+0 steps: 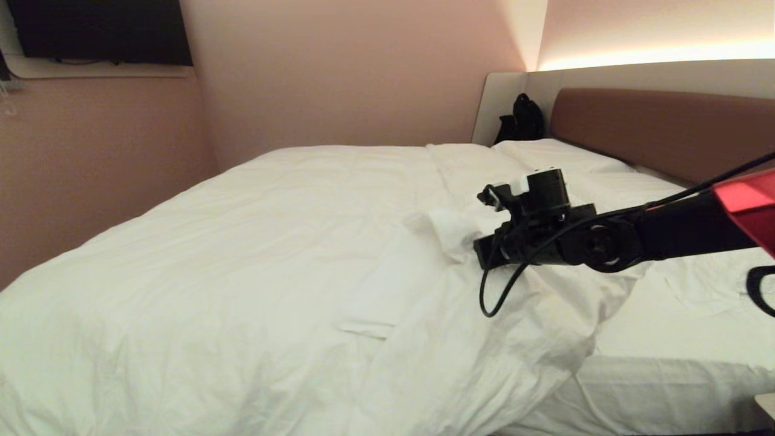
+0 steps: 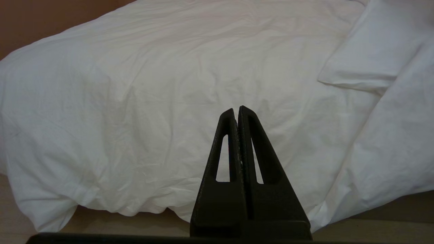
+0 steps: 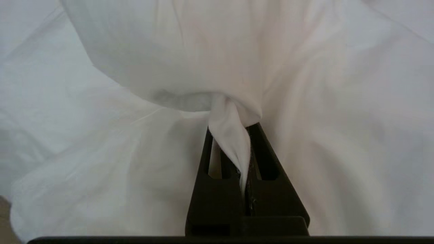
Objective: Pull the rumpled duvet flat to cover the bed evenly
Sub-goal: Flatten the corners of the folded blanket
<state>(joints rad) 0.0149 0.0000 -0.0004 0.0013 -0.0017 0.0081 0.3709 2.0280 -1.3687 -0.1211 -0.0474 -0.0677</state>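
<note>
The duvet (image 1: pixel 254 254) lay soft and bulky across the bed (image 1: pixel 666 375), one corner folded back, pinched in the right gripper (image 3: pixel 245 159); left gripper (image 2: pixel 237 115) hung closed, empty.

Puffy white duvet (image 1: pixel 200 254) rumpled, corner folded back, bed (image 1: pixel 666 327) sheet exposed
</note>
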